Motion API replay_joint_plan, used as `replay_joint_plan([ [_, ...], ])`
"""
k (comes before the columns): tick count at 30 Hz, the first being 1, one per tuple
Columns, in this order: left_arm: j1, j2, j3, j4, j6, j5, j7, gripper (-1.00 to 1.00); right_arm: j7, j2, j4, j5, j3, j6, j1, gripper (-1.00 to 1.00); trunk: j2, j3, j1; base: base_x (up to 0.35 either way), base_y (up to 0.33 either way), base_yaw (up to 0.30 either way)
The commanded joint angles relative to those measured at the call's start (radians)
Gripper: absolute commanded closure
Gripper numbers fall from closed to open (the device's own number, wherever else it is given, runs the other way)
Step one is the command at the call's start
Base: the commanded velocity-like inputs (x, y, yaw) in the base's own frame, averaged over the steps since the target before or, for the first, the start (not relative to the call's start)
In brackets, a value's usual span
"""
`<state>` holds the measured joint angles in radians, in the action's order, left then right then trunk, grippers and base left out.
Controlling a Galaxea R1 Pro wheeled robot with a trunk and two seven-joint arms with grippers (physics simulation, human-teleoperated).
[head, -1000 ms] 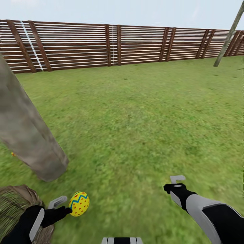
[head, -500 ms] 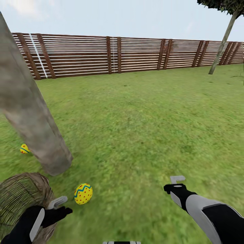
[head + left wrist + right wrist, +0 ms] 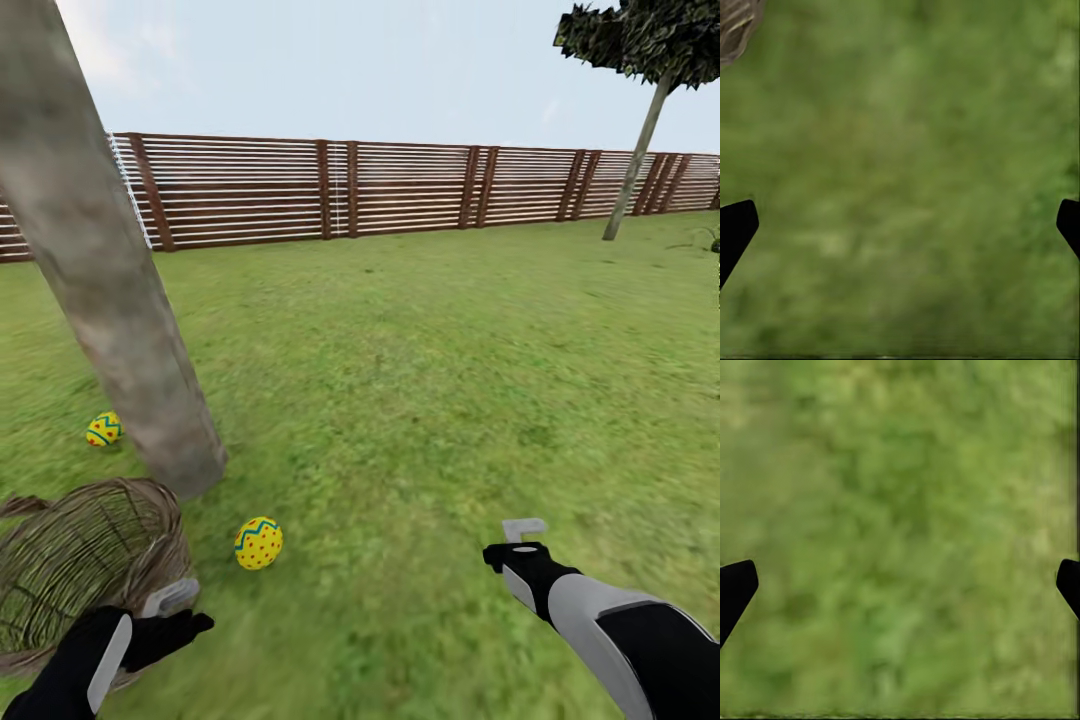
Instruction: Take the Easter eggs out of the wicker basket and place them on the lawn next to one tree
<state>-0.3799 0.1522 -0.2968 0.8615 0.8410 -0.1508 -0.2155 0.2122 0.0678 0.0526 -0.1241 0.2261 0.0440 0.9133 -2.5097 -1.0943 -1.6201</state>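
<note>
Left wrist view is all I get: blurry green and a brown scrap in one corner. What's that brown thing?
Observer: The wicker basket, sitting on the lawn right beside the left tool.
Operator: Any eggs about?
Observer: One Easter egg lies on the lawn near the foot of the tree trunk.
Operator: Just one?
Observer: A second egg lies on the other side of that trunk.

Even, bright daylight falls flat across the scene, with no clear cast shadows or glare. The lawn [image 3: 420, 380] looks smeared and soft toward the lower frame; both wrist views show heavily blurred grass.
</note>
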Motion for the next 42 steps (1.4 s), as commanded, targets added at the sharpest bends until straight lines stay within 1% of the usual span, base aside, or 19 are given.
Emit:
replay_joint_plan([
  [1, 0.0, 0.0, -0.002, 0.001, 0.006, -0.004, -0.001, -1.0, 0.002, 0.0, 0.001, -0.01, 0.009, 0.002, 0.001, -1.0, 0.0, 0.003, 0.001, -0.339, 0.0, 0.0],
  [11, 0.0, 0.0, -0.002, 0.001, 0.006, -0.004, -0.001, -1.0, 0.001, 0.0, 0.003, -0.009, 0.009, 0.002, 0.001, -1.0, 0.002, 0.042, 0.006, -0.323, 0.0, 0.0],
  [21, 0.0, 0.0, -0.006, 0.001, 0.013, -0.005, -0.001, -1.0, -0.003, 0.0, 0.005, -0.009, 0.009, 0.0, 0.001, -1.0, 0.005, 0.08, 0.01, -0.052, 0.013, 0.0],
  [38, 0.0, 0.0, -0.002, -0.004, 0.014, -0.005, -0.004, -1.0, -0.004, 0.0, 0.011, -0.009, 0.009, -0.001, 0.001, -1.0, 0.009, 0.146, 0.018, -0.191, 0.259, -0.001],
  [42, 0.0, 0.0, -0.002, -0.007, 0.013, -0.004, -0.004, -1.0, -0.005, 0.0, 0.011, -0.009, 0.009, 0.0, 0.001, -1.0, 0.009, 0.162, 0.02, -0.197, 0.281, -0.158],
])
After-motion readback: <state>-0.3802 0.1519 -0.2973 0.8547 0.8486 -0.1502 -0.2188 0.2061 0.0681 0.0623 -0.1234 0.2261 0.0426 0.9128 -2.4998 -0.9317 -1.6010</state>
